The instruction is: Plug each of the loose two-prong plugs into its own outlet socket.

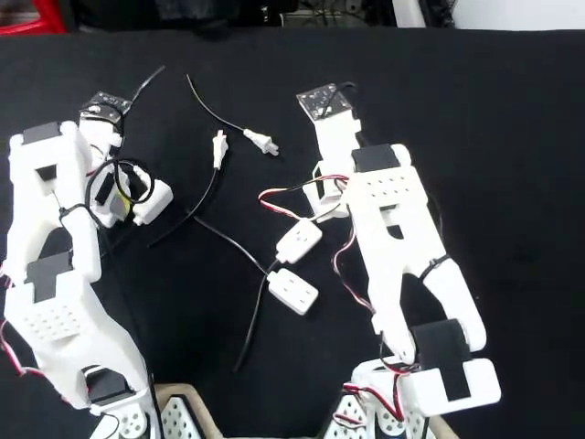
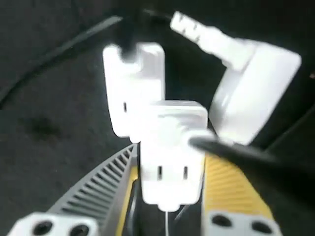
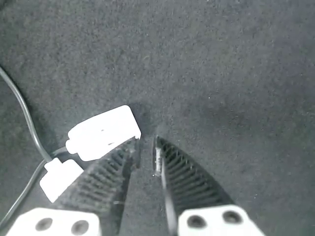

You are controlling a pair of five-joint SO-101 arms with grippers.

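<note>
**Black cloth, white sockets: left claw opening, right claw barely apart**

High: on the black table (image 1: 512, 137) the first plug (image 1: 219, 146) and second plug (image 1: 262, 143) lay loose, near each other, in no socket. The upper socket (image 1: 299, 240) sat just beside the right arm (image 1: 388, 206), with the lower socket (image 1: 293, 291) close below it. The left arm (image 1: 55, 247) stood well apart from both.

Left wrist: the left gripper (image 2: 170, 150) was opening around a two-slot socket block (image 2: 172, 182). Another white block (image 2: 133, 88) sat just behind it.

Right wrist: the right gripper (image 3: 146, 142) held nothing, with a narrow gap between its fingers. Its tips were just beside a white socket (image 3: 103, 132).
</note>
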